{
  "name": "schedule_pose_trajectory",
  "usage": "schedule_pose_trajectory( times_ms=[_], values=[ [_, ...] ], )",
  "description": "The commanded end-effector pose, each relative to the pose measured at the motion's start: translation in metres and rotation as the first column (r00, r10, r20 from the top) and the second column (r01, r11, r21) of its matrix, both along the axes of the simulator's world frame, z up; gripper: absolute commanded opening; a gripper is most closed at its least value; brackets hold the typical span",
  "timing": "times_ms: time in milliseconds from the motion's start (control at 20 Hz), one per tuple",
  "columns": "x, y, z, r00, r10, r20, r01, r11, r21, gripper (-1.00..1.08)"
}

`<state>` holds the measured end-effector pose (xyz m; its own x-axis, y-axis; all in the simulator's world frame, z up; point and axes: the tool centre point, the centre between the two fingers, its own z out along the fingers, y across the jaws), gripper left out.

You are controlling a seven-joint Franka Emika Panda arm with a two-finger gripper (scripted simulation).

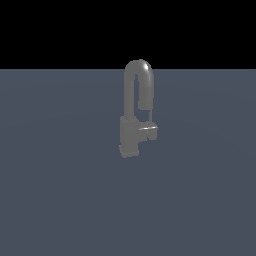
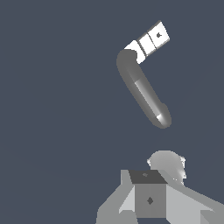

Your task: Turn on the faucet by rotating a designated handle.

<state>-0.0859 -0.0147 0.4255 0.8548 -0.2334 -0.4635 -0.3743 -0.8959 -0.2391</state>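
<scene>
exterior view: faucet alone on the desk

the faucet (image 1: 134, 117) is seen standing upright on the flat grey desk (image 1: 55, 190), near the middle. the handle (image 1: 150, 132) is seen projecting from the blocky body toward the exterior view's right, below the spout's downturned end. in the wrist view, the arched spout (image 2: 142, 89) is seen from above, beyond the robot's fingers (image 2: 151, 199); whether they are released or clenched cannot be told.

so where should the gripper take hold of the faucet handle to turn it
Grip the handle near its lighter free end, not at the blocky faucet body. It is a short horizontal stub projecting toward the exterior view's right, so the tip gives most leverage. Probably come from above, fingers straddling the stub, staying clear of the arched spout overhead. The gripper looks well short of it.
</scene>
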Motion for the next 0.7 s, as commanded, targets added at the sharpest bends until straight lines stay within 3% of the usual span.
schedule_pose_trajectory(
  times_ms=[0, 350, 650],
  values=[
    [0.012, -0.004, -0.008, 0.999, -0.030, -0.040, 0.032, 0.999, 0.030, -1.00],
    [0.043, -0.014, -0.036, 0.981, -0.109, -0.158, 0.126, 0.986, 0.107, -1.00],
    [0.067, -0.024, -0.063, 0.949, -0.167, -0.266, 0.216, 0.962, 0.165, -1.00]
  ],
)
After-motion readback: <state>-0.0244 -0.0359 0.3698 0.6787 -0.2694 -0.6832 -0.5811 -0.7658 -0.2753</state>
